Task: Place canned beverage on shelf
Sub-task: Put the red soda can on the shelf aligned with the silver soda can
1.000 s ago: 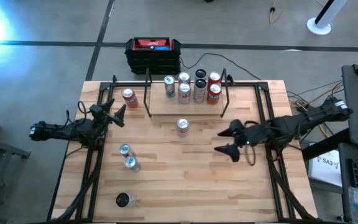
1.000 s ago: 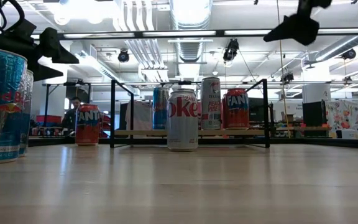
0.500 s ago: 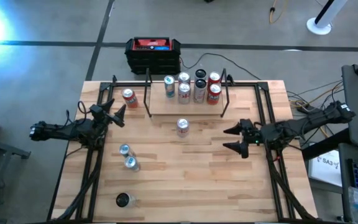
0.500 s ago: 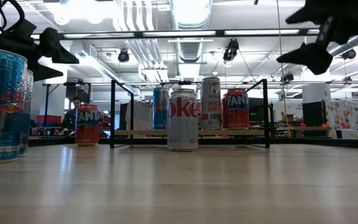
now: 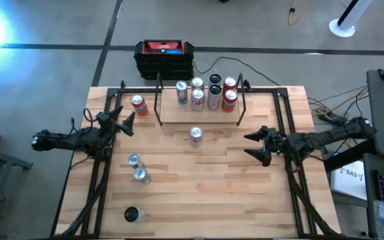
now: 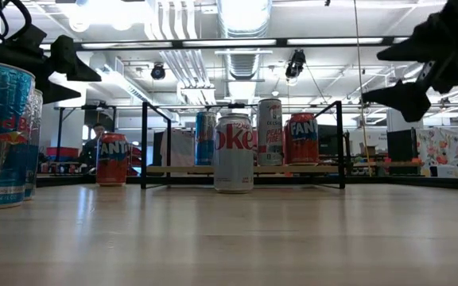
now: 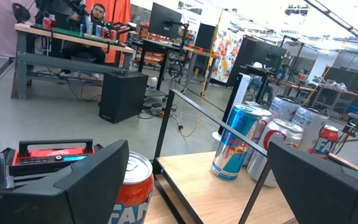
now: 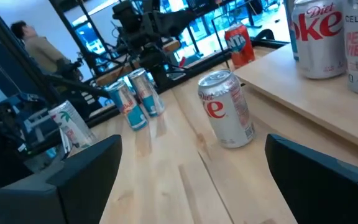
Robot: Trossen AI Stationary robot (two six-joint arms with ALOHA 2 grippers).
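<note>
One silver Diet Coke can (image 5: pixel 195 136) stands upright at frame centre, just below the shelf (image 5: pixel 199 112), a light wood board with thin black posts carrying seven cans. Four further cans stand on the wooden table (image 5: pixel 199 193). Right gripper (image 5: pixel 257 145) and left gripper (image 5: pixel 123 122) both gape, empty.
</note>
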